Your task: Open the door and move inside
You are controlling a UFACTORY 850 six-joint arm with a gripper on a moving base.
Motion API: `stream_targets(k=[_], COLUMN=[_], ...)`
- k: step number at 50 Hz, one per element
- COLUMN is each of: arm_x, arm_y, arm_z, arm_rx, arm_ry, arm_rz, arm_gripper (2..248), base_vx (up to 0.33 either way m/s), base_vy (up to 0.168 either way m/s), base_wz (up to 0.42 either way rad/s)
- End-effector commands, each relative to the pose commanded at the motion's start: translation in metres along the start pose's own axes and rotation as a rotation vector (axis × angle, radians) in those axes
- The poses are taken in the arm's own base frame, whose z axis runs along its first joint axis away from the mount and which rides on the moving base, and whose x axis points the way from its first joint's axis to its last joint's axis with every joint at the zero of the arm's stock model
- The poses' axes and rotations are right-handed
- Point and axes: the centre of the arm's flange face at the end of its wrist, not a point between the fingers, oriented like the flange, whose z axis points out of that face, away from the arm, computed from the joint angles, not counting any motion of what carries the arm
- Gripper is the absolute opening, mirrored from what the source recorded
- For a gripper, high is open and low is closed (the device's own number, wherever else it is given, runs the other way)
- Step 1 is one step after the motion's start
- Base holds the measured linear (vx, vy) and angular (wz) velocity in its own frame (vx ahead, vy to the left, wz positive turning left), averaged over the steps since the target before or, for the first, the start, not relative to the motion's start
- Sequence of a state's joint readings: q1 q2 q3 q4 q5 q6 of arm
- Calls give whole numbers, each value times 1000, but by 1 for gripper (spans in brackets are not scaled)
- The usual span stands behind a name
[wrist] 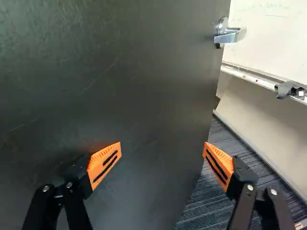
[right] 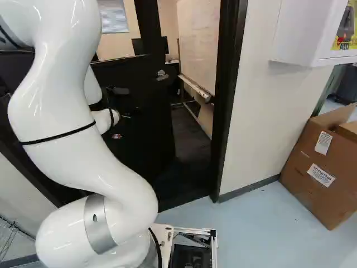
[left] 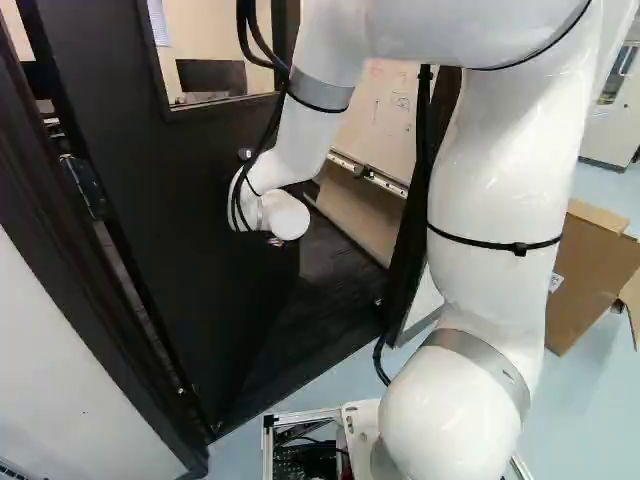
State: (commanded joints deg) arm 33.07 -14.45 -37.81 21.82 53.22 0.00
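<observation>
Though wide open and empty, the tool near the black door, lever ahead.

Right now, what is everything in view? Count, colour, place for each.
Door: one, black, standing open
Lever handle: one, silver, near the door's free edge
Door frame: one, dark, around the doorway
Whiteboard: one, white, beyond the doorway
Monitor: at least one, dark, beyond the door
Blind: one, pale, behind the monitor
Carpet: one, dark, beyond the doorway
Floor: one, pale blue, outside the doorway
Cardboard box: at least one, brown, right side of right base view
Cabinet: one, white, on the wall
Arm: one, white
Claw: one, black with orange pads, open
</observation>
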Motion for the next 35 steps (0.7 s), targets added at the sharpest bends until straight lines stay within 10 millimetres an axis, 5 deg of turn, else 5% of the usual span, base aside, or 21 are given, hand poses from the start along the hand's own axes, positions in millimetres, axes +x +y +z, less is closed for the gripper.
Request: stream_targets(k=[35], arm_x=[-3], arm_y=[-47], arm_z=[25], arm_rx=[105], arm_ry=[6], arm_rz=[-41], arm_gripper=[247], base_vx=[0], base_vy=[0], base_wz=[0])
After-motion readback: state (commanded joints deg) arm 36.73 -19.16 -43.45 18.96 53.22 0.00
